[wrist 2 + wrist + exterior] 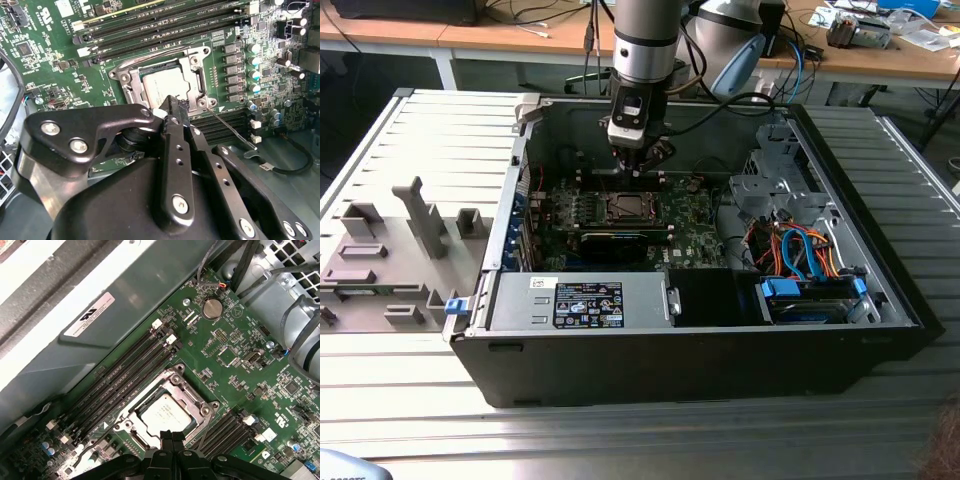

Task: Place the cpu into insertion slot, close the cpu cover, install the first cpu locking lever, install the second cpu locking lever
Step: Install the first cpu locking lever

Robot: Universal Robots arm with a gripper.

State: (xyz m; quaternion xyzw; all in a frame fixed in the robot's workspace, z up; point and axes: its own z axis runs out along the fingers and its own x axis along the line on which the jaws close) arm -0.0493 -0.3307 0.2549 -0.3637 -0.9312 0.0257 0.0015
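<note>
The cpu [162,82] lies in the insertion slot [630,207] on the green board, its pale silver top showing in both wrist views [165,412]. The cpu cover [196,75] lies flat around it as a silver frame. A thin wire locking lever [232,129] sticks out from the socket's corner over the board. My gripper [638,165] hangs just above the socket's edge. Its black fingers are pressed together with nothing seen between them, and the tips [172,104] stand over the chip's near edge. The gripper [172,436] also shows in the first wrist view.
The board sits deep in an open black computer case [880,260]. Long memory slots [130,375] run beside the socket, and a black card [625,240] lies in front of it. Cables [790,250] and drive bays fill the exterior view's right. Grey fixtures [420,215] stand outside, on the left.
</note>
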